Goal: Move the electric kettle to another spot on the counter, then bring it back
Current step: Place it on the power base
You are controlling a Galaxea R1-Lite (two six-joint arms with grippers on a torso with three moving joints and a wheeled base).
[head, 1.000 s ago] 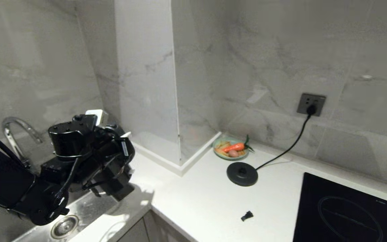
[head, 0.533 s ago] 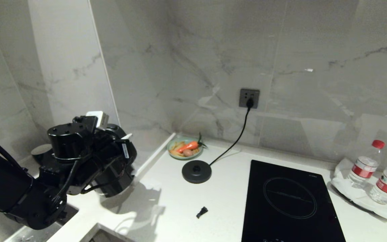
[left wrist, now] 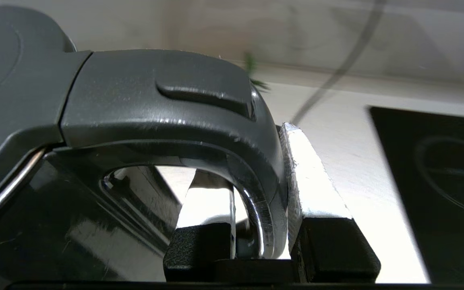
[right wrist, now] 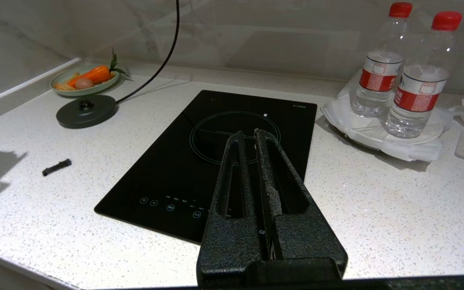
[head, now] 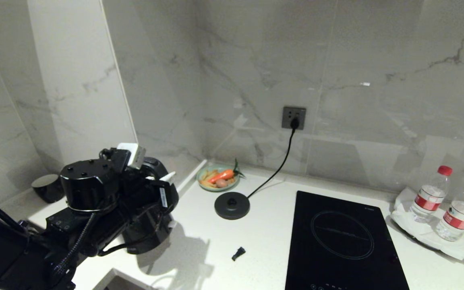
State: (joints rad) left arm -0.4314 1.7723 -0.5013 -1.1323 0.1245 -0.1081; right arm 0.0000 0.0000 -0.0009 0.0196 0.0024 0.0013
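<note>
Grey marble walls all round, and we're looking down at a white speckled desk (head: 264, 237) that wraps into the corner. Our left gripper (left wrist: 256, 241) is clamped on the kettle (left wrist: 95, 133) by its loop handle, one white finger (left wrist: 308, 189) pressed on the outside of the loop and the other inside it. In the head view the kettle is mostly buried behind our left arm, out at the near left end of the desk and clear of its base (head: 232, 205). That round black base sits further back towards the corner, cord (head: 274, 171) running up to the wall socket (head: 294, 117). Just behind the base there's a small green plate (head: 218, 180) with a carrot on it. A little black bit (head: 237, 253) lies on the desk near the front, between the kettle and the hob (head: 344, 241). Two water bottles (head: 443, 201) with red caps stand on a white tray at the far right. A small black cup (head: 47, 187) sits by the left wall. Our right gripper (right wrist: 250, 139) is held short of the hob, pointing towards it, fingers together, nothing in them.
</note>
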